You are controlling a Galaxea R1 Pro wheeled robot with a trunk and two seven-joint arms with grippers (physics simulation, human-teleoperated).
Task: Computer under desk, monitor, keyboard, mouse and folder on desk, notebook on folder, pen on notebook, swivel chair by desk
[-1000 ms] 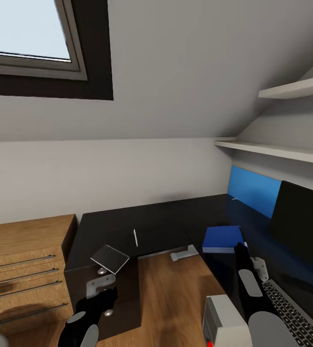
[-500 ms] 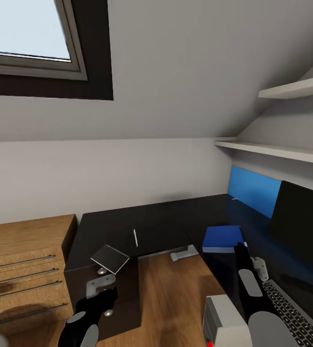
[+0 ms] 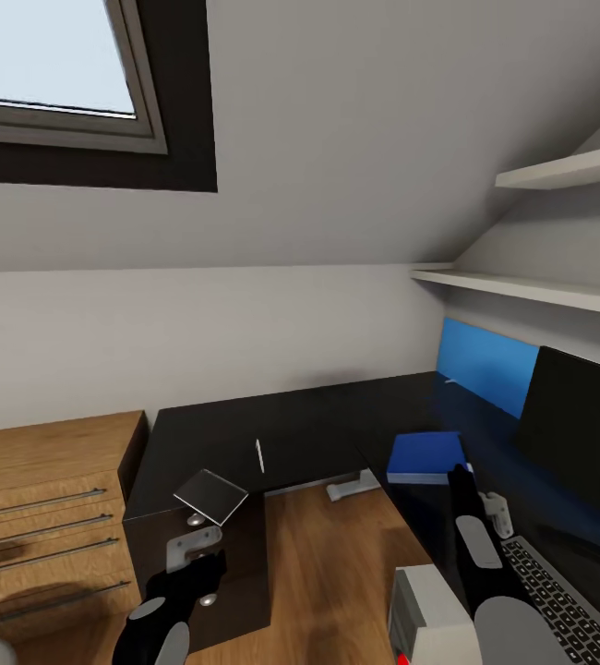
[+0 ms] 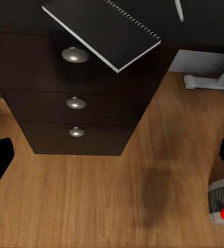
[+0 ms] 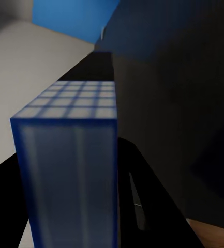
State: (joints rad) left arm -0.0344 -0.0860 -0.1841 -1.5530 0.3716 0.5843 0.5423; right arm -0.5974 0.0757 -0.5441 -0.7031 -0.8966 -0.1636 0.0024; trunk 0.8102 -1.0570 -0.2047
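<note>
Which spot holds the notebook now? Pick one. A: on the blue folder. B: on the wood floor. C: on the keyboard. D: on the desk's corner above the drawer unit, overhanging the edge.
D: the notebook lies on the desk, over the knobbed drawers.

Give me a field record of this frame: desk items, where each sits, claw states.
desk: black top, drawer unit under its near left end
notebook: on the desk, corner overhanging the drawer unit's front
pen: on the desk, beside the notebook, apart
folder: above the desk, held
keyboard: on the desk, near right
left claw: open, empty
right claw: shut on folder
</note>
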